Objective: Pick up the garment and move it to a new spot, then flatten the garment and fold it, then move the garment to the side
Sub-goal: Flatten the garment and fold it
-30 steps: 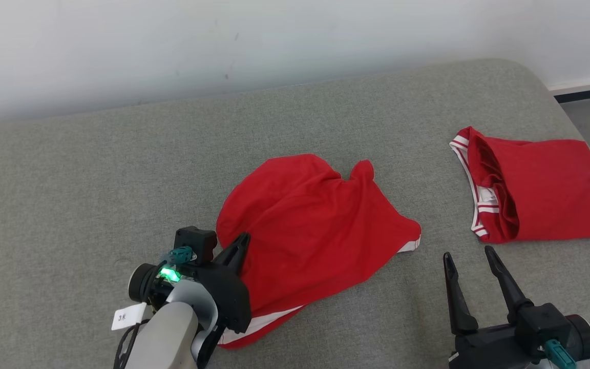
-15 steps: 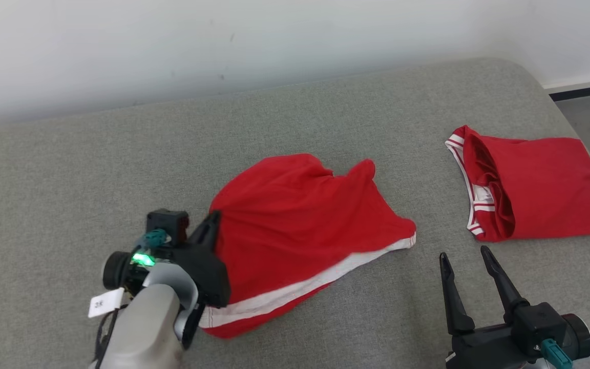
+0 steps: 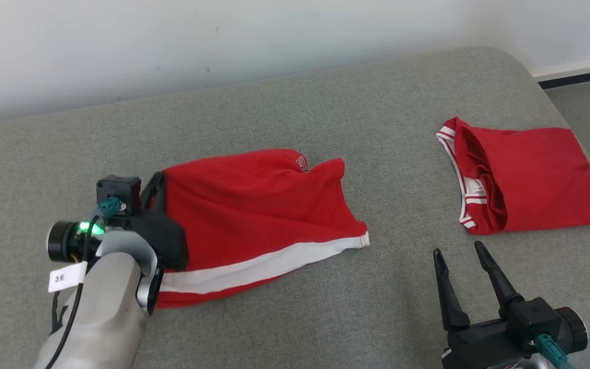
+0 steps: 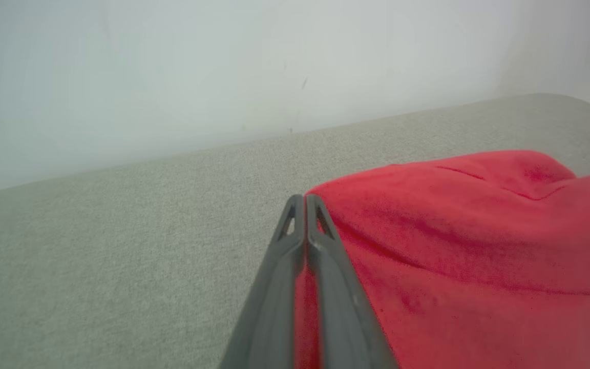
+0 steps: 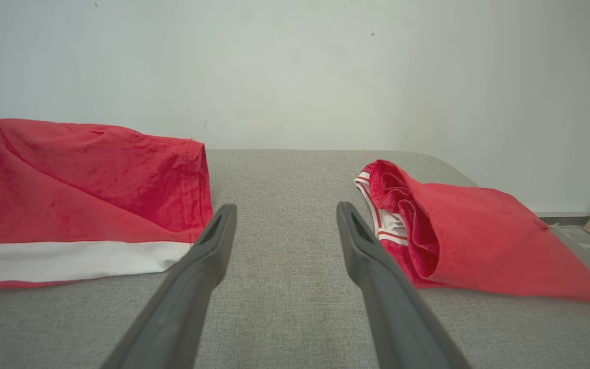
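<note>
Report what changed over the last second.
The left gripper, shut on the loose red garment with the white stripe, dragged its edge leftward and away across the grey fabric surface. This pulled the crumpled cloth flatter and bared the whole stripe. The open right gripper and the folded red garment stayed put.

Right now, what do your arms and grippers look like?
The left gripper and right gripper are black with two long tapered fingers and a teal connector. The left forearm is pale grey, with a green light, black cable and white tag.
</note>
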Robot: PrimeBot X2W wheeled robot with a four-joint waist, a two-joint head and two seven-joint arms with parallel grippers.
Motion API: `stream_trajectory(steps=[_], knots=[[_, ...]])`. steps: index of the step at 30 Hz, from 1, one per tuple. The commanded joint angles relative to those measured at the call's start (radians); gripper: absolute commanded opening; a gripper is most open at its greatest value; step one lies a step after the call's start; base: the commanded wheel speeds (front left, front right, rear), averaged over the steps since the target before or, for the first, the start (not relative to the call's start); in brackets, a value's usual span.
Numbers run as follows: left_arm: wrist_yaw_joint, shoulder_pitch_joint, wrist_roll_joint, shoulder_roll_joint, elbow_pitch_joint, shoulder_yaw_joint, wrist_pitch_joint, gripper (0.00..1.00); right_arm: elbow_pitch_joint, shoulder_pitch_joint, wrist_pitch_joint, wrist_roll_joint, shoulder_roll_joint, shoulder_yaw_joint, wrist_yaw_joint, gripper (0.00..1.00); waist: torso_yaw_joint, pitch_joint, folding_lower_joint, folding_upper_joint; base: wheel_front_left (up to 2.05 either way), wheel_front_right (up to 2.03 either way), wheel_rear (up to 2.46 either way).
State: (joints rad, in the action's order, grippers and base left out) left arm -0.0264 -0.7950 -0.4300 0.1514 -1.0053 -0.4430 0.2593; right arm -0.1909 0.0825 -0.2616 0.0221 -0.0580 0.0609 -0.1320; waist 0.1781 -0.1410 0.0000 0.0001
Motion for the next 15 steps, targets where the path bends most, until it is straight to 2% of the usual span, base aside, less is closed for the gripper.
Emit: stream_trajectory(steps=[1, 10, 15], knots=[[-0.005, -0.011, 0.008, 0.005, 0.011, 0.002, 0.006, 1.0, -0.002, 0.007, -0.004, 0.009, -0.005, 0.0, 0.003, 1.0, 0.0, 0.0, 0.0, -0.0001, 0.0, 0.0, 0.0], [-0.029, 0.108, 0.044, 0.03, 0.196, 0.066, 0.006, 1.0, 0.004, -0.013, -0.004, 0.007, -0.002, -0.033, 0.003, 1.0, -0.044, 0.024, 0.0, -0.0001, 0.0, 0.0, 0.0], [-0.043, 0.247, 0.06, 0.026, 0.385, 0.151, 0.006, 1.0, 0.005, -0.02, -0.004, 0.005, 0.0, -0.042, 0.003, 1.0, -0.087, 0.052, 0.0, -0.0001, 0.0, 0.0, 0.0]])
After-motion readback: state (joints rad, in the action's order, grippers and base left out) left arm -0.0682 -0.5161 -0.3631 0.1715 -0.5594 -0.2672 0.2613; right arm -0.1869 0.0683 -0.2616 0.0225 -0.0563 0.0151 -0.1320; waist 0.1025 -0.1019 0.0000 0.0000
